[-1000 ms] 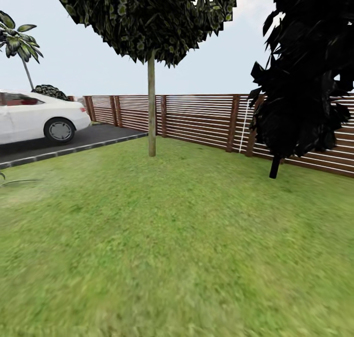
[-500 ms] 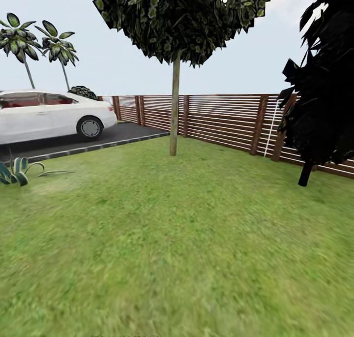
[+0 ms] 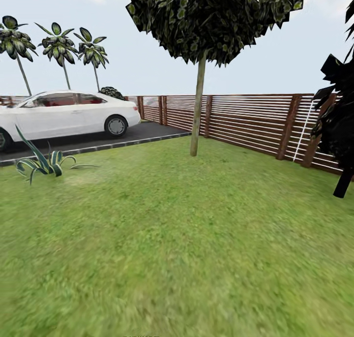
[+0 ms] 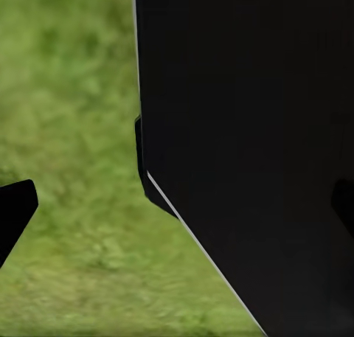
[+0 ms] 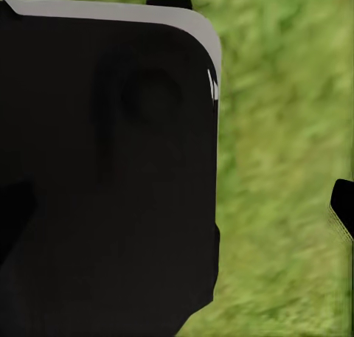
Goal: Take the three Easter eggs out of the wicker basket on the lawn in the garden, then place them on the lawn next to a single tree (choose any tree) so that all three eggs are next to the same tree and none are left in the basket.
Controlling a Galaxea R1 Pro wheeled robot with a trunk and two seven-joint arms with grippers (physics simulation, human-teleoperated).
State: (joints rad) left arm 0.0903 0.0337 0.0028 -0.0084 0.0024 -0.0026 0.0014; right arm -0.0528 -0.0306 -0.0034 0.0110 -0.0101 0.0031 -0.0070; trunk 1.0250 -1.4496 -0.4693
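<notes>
eggs and basket are somewhere else; you see the lawn (image 3: 162, 238), the tree (image 3: 197, 106), a fence (image 3: 246, 118), a car (image 3: 64, 114). eggs probably roll and crack, so hold one gently around its middle. can't tell how either gripper's jaws stand.

tree (image 3: 197, 111) mid-lawn (image 3: 167, 238) | fence (image 3: 246, 118) behind it | car (image 3: 64, 114) far left | spiky plant (image 3: 42, 161) before car

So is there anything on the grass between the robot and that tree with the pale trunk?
Nothing visible. In the head view the lawn runs bare up to the tree. The spiky plant sits off to the left, and the black tree stands off to the right by the fence.
</notes>
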